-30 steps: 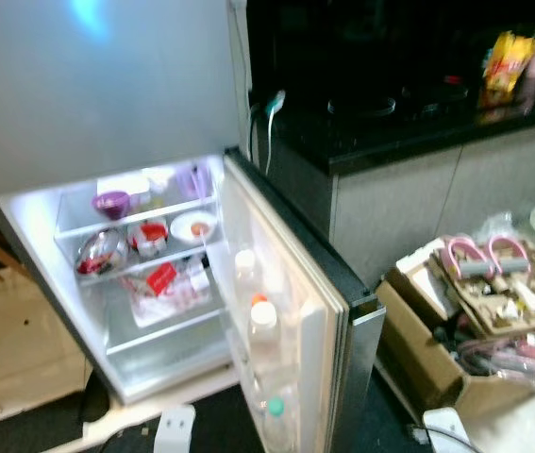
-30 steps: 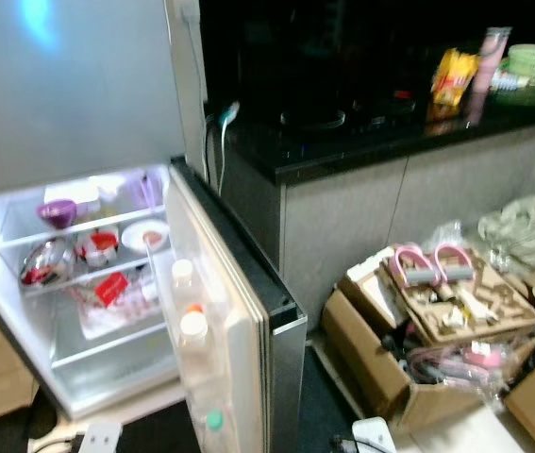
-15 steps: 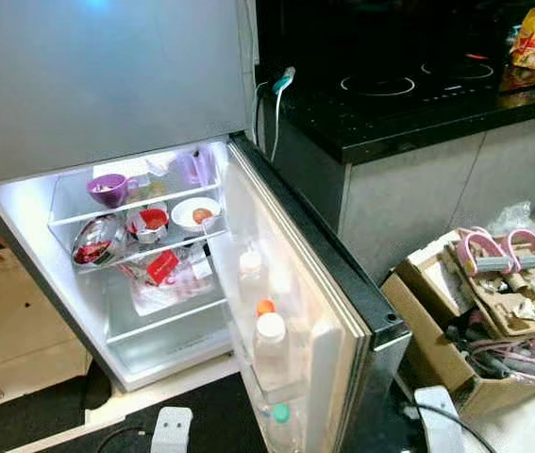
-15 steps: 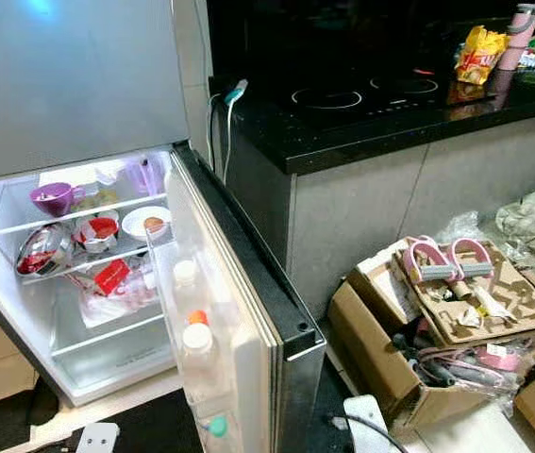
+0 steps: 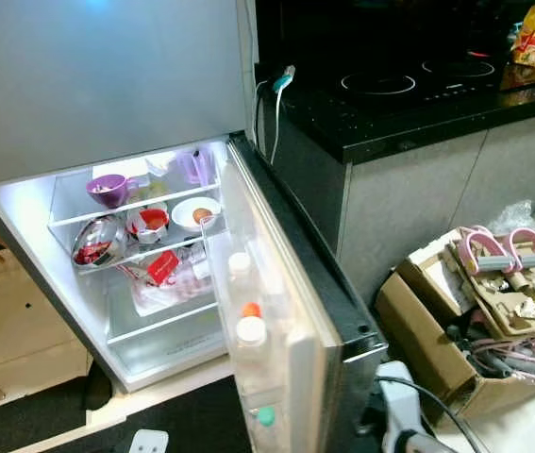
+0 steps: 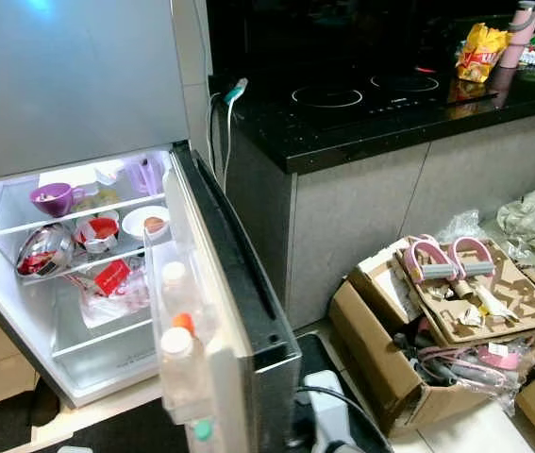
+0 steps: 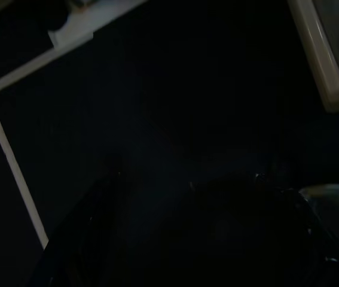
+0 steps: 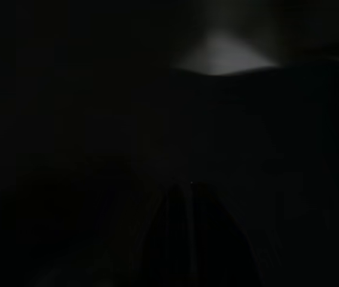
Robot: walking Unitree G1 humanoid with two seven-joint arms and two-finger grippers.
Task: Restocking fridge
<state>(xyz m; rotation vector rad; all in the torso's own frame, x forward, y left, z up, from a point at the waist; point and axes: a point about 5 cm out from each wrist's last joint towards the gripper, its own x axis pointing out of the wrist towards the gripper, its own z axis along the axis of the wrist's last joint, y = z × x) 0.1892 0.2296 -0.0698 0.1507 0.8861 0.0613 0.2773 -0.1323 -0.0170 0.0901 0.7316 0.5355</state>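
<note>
The fridge stood with its lower compartment lit and its lower door swung wide toward the camera, edge-on beside the black counter. Just right of the door's free edge a cardboard box of loose clutter lay on the floor, and the robot's own white right arm with its cable was between box and door. These were judged the main hazards: a step forward could have snagged the cable or struck the box, and a nudge to the door could have swung it against either.

Door bottles with white, orange and green caps stood in the door racks; a jolt to the door was judged likely to tip them.

On the shelves a purple cup, a steel bowl, a red-filled dish, a white bowl holding an egg, and a wrapped packet were set close together. An item pushed in carelessly could have displaced them. The free room was on the lowest shelf.

No stock item was seen in hand; the goods to be loaded could not be identified.

Both wrist views were nearly black. In the left wrist view pale edges of floor or trim were faintly made out. Whether either gripper's fingers were apart or together could not be told, so a dropped load could not be ruled out.
</note>
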